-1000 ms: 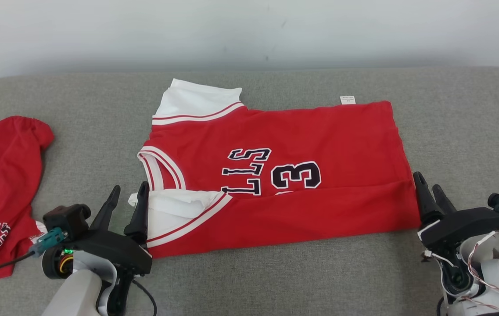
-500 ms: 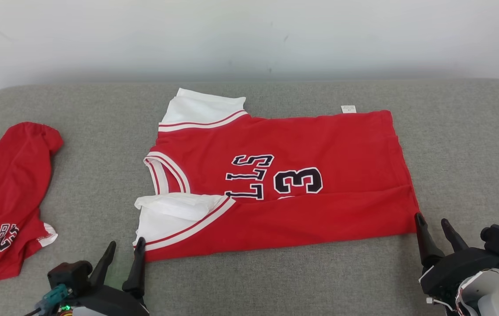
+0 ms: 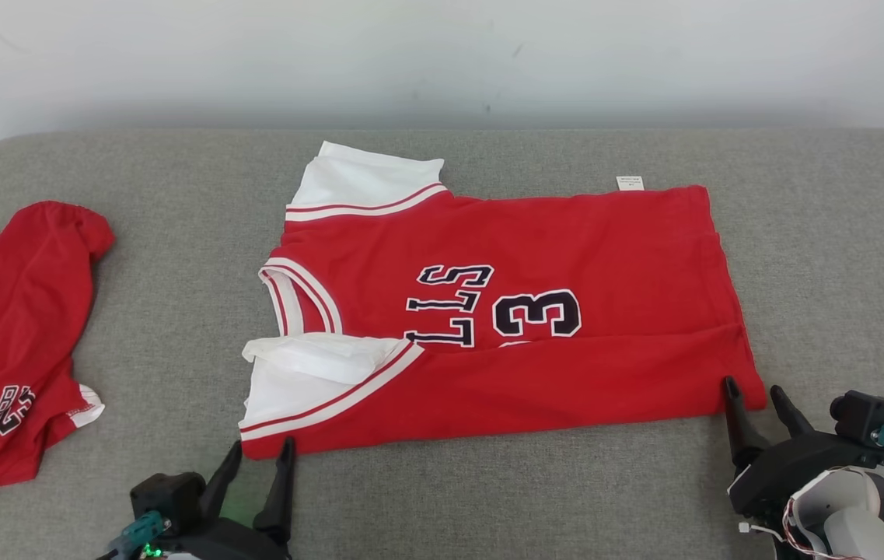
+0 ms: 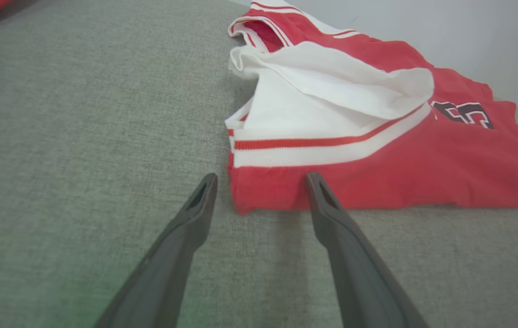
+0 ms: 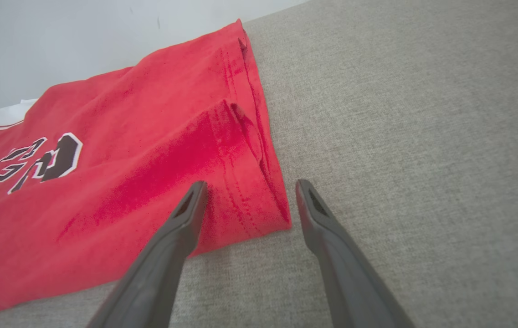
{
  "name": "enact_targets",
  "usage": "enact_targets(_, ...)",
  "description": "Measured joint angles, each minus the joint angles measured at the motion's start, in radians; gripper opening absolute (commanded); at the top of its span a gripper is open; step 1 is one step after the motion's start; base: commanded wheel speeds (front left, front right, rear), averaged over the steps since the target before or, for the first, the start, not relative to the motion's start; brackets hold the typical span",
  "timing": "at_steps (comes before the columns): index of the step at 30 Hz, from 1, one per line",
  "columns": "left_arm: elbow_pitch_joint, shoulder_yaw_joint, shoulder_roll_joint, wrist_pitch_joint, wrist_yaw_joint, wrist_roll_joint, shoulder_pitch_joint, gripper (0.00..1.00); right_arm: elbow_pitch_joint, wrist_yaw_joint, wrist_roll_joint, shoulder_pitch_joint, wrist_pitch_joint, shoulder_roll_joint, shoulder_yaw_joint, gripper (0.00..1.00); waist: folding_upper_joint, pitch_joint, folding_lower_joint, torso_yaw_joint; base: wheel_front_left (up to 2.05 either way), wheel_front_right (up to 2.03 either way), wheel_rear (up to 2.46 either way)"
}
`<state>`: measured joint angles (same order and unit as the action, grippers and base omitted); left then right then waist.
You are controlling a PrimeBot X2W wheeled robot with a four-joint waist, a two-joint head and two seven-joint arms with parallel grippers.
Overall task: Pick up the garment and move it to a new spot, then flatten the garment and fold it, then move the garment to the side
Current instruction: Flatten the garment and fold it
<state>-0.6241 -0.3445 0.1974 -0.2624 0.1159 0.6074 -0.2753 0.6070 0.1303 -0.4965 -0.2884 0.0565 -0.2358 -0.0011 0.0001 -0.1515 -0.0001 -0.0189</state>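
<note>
- Both arms have drawn back toward the robot over the past second. The left end effector (image 3: 261,445) has slid from beside the white sleeve (image 3: 309,381) to the near left corner of the red jersey (image 3: 535,233), and the right end effector (image 3: 752,386) has dropped to the near right corner.
- Left end effector (image 4: 262,177): fingers spread wide and gripping nothing, with the jersey's red corner lying between the two tips. Whether either tip touches the cloth cannot be told.
- Right end effector (image 5: 251,183): equally wide and empty-handed, straddling the hem corner, one finger over the fabric and the other over the grey upholstered surface (image 3: 488,490).
- Jersey: it lies flat mid-surface, its long axis running left to right. The collar (image 3: 298,292) points to the robot's left and the hem to its right. Its near long edge is folded over, hiding part of the lettering.
- A second red garment (image 3: 14,327) lies crumpled at far left, well apart.
</note>
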Motion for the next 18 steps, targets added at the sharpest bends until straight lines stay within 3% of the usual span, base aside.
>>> enact_targets(6,-0.057,-0.019,-0.014,0.000,0.008,0.011,-0.032,1.00,0.066,0.000,0.005,-0.029,0.016,0.002,0.014,1.00,0.0000,-0.006,0.0000,-0.001,0.00,0.00,0.00)
enact_targets(7,-0.068,-0.022,-0.017,0.000,0.008,0.012,-0.040,1.00,0.080,0.000,0.005,-0.037,0.020,0.005,0.016,0.62,0.0000,-0.008,0.0000,-0.001,0.00,0.00,0.00)
enact_targets(8,-0.078,-0.027,-0.019,0.000,0.008,0.012,-0.048,0.73,0.090,0.000,0.005,-0.044,0.024,0.006,0.019,0.28,-0.0001,-0.010,0.0000,0.000,0.00,0.00,0.00)
enact_targets(9,-0.091,-0.030,-0.023,0.000,0.009,0.018,-0.057,0.39,0.101,0.000,0.005,-0.053,0.030,0.006,0.022,0.00,-0.0001,-0.013,0.0000,0.000,0.00,0.00,0.00)
enact_targets(10,-0.101,-0.033,-0.026,-0.001,0.009,0.021,-0.065,0.04,0.112,0.000,0.006,-0.061,0.036,0.006,0.026,0.00,0.0000,-0.015,0.0000,0.000,0.00,0.00,0.00)
enact_targets(11,-0.111,-0.037,-0.027,-0.001,0.009,0.021,-0.073,0.00,0.121,0.000,0.006,-0.067,0.044,0.006,0.032,0.00,0.0000,-0.017,0.0000,0.000,0.00,0.00,0.00)
enact_targets(18,-0.078,-0.025,-0.020,0.000,0.014,0.018,-0.074,0.00,0.152,0.000,-0.012,-0.072,0.110,0.007,0.059,0.00,0.0000,0.002,0.0002,0.003,0.00,0.00,0.00)
